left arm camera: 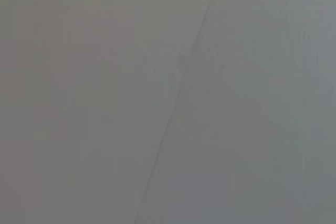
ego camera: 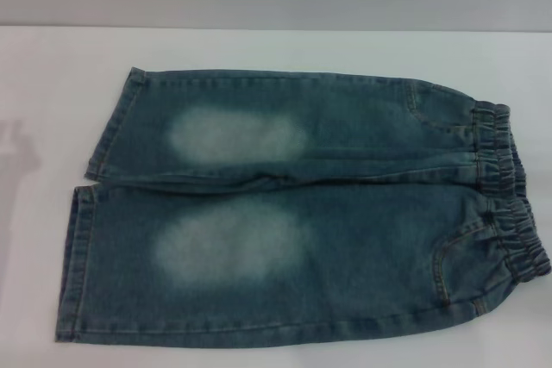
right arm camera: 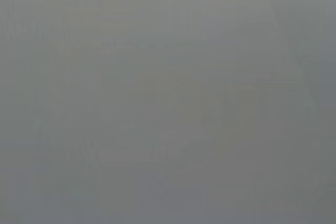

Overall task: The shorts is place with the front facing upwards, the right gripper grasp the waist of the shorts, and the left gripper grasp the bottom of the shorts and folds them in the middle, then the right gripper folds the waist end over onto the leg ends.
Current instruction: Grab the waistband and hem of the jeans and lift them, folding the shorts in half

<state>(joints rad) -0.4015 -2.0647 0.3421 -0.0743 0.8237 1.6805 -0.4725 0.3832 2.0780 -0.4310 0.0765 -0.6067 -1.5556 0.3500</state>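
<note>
The shorts [ego camera: 293, 204] lie flat and unfolded on the white table [ego camera: 259, 49] in the head view, front up, with two pale faded patches on the legs. The waist end [ego camera: 509, 196], a gathered elastic band, is at the right. The bottom of the shorts, two straight hems [ego camera: 82, 239], is at the left. Neither gripper nor either arm shows in the head view. Both wrist views show only a plain grey surface, with no fingers and no cloth.
White tabletop surrounds the shorts, with a wide bare strip behind them up to the table's far edge [ego camera: 276, 28]. The near leg reaches close to the bottom of the head view.
</note>
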